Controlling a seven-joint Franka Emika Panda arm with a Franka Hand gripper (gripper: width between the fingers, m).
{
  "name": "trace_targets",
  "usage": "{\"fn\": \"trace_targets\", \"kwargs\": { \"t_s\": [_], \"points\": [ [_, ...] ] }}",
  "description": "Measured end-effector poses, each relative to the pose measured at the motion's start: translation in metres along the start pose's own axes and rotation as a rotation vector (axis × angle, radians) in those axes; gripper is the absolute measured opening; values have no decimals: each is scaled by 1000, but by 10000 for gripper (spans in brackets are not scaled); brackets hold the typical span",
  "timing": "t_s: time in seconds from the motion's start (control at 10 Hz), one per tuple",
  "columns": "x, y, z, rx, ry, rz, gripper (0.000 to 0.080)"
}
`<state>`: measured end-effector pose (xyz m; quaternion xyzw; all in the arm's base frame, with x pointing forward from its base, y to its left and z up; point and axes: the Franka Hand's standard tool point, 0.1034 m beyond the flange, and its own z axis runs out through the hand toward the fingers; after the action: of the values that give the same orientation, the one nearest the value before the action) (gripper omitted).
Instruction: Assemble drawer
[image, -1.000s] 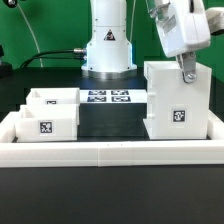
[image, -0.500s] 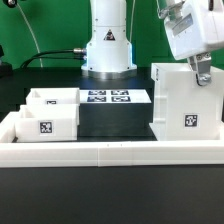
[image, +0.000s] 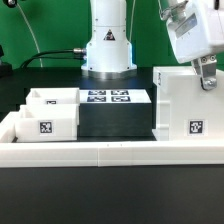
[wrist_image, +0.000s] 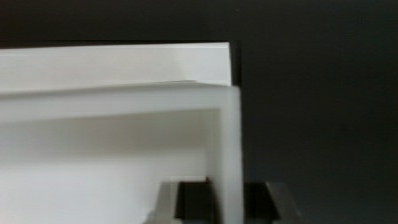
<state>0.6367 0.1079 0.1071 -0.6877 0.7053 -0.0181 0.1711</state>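
Observation:
The large white drawer box (image: 186, 105) stands at the exterior view's right, with a square tag on its front face. My gripper (image: 207, 80) comes down from above and is shut on the box's top wall. In the wrist view the thin white wall (wrist_image: 233, 140) runs between my two dark fingers (wrist_image: 185, 205), and my gripper (wrist_image: 228, 206) pinches it. Two smaller white trays (image: 45, 120) with tags sit one behind the other at the exterior view's left, away from my gripper.
The marker board (image: 108, 97) lies flat at the back middle, in front of the arm's white base (image: 108, 50). A low white wall (image: 110, 151) borders the front of the black table. A green backdrop stands behind.
My gripper has moved toward the exterior view's right and slightly down, carrying the large box with it. The box's tag has shifted right and lower. The trays have not moved.

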Motion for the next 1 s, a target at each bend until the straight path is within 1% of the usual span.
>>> {"fn": "trace_targets", "kwargs": {
  "t_s": [0.3, 0.5, 0.6, 0.7, 0.8, 1.0],
  "points": [
    [0, 0, 0, 0, 0, -2, 56],
    [0, 1, 0, 0, 0, -3, 414],
    [0, 1, 0, 0, 0, -3, 567],
    [0, 1, 0, -1, 0, -3, 567],
    [0, 0, 0, 1, 0, -4, 631],
    [-1, 0, 0, 1, 0, -4, 647]
  ]
}}
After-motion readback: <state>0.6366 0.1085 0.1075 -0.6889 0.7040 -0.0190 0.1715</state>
